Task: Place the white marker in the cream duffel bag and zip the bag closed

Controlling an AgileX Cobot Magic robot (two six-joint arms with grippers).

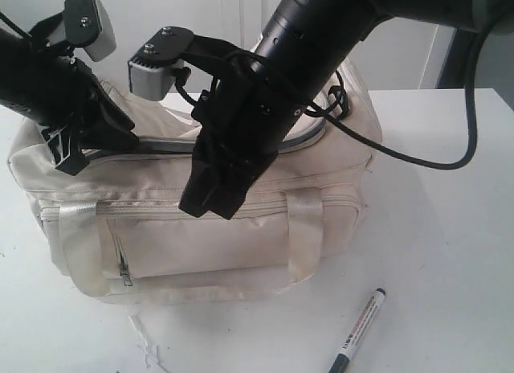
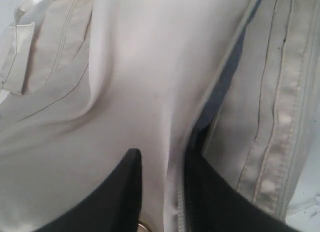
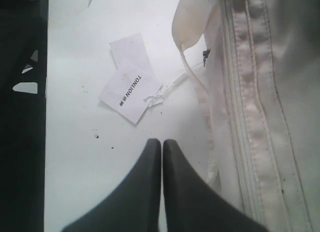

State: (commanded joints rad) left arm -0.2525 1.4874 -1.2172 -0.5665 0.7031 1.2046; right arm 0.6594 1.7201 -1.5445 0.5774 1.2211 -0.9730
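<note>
Right gripper (image 3: 161,142) closed, empty; should open wide, straddle duffel bag's front rim. Left gripper (image 2: 162,154) clamps cream duffel bag (image 1: 241,244) flap.

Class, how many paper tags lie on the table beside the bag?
2. A printed tag lies on the table beside the cream duffel bag; a plain tag overlaps its edge. The bag may hide others.

Slim white marker (image 1: 359,329), dark at both ends, lies flat on the white table (image 1: 450,228) in front of the soft cream fabric duffel bag (image 1: 201,252), not touching it. The bag sits upright, top zip gaping.
</note>
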